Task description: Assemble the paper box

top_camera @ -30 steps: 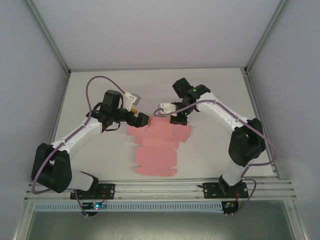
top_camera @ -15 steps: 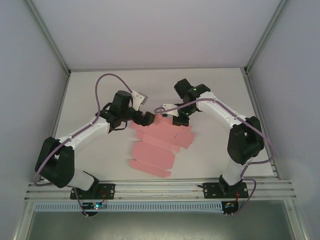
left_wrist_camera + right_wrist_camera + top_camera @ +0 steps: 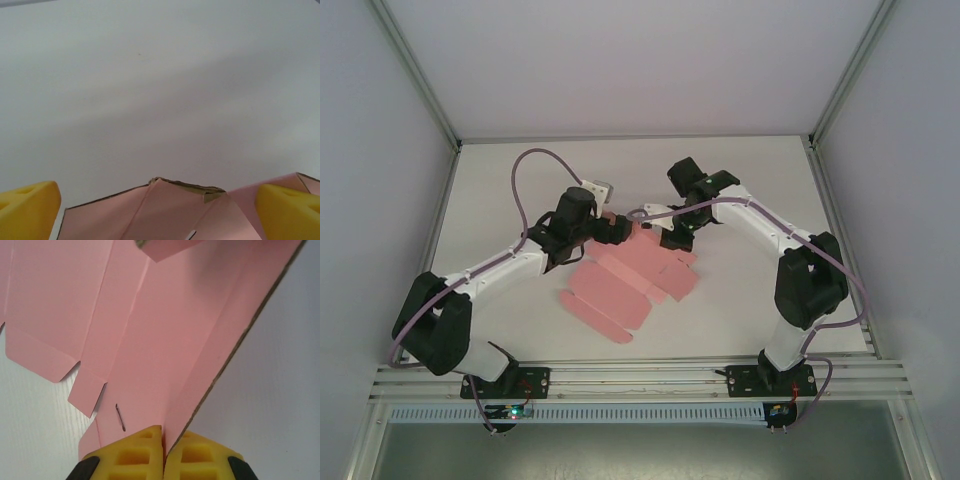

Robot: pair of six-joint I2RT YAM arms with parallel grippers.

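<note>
Partly cropped, the paper box (image 3: 150,340) sits clamped in the right hand (image 3: 163,447); the left hand (image 3: 157,202) stands with fingers apart.

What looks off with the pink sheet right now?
The paper box is an unfolded sheet lying skewed diagonally on the table, its far end pinched up by the shut right gripper. In the left wrist view, the raised edge in front of the open left gripper looks dented and frayed.
</note>
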